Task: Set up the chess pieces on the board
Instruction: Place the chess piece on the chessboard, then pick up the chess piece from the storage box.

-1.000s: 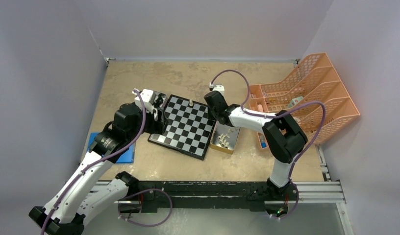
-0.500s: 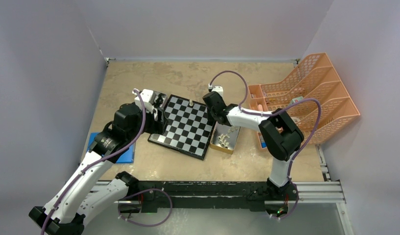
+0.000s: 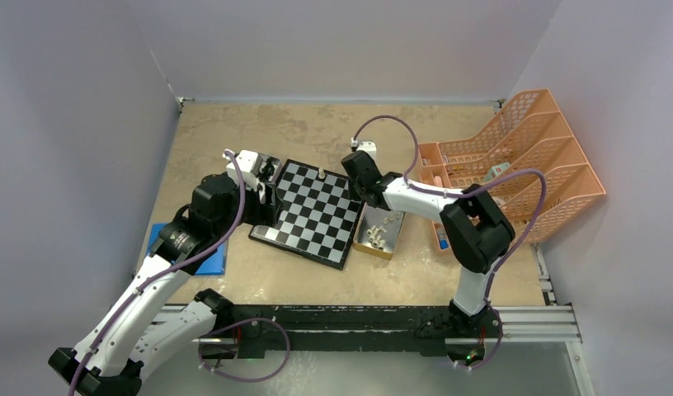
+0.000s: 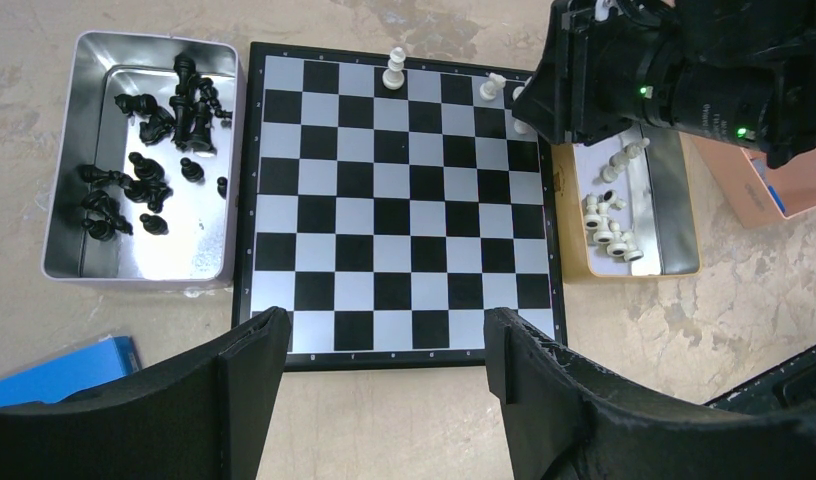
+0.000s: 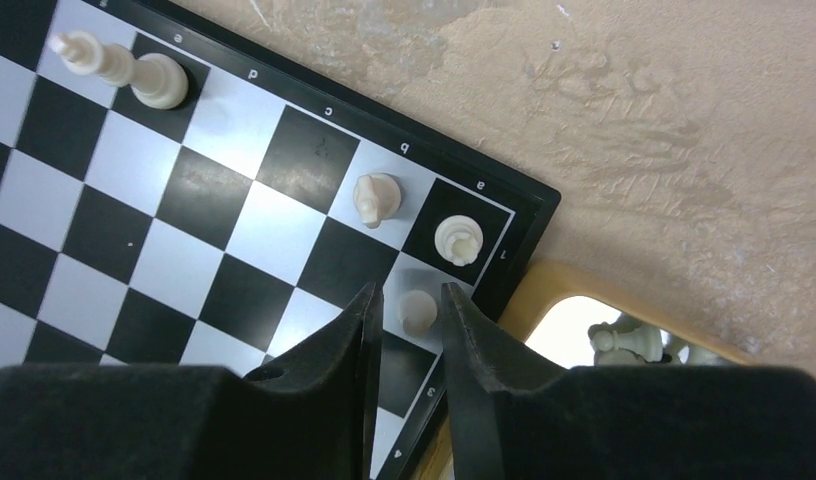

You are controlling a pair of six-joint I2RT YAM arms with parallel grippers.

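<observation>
Far left, the black pieces [image 4: 149, 160] lie jumbled in a tin [image 4: 59, 200], none of them on the board [image 4: 394, 210]. The left gripper [image 4: 384, 325] hangs over the board's near edge, jaws wide, holding nothing. A few white pieces [image 4: 393, 70] stand along the far edge. At the right corner the right gripper [image 5: 409, 292] straddles a pawn [image 5: 417, 312] standing on its square. Its jaws are slightly parted with a sliver of gap each side, so it grips nothing. More white ones wait in the right tin [image 4: 674, 200]. They look hard, smooth, featherlight and tippy. I'd pinch one gently across the waist, straight down.
</observation>
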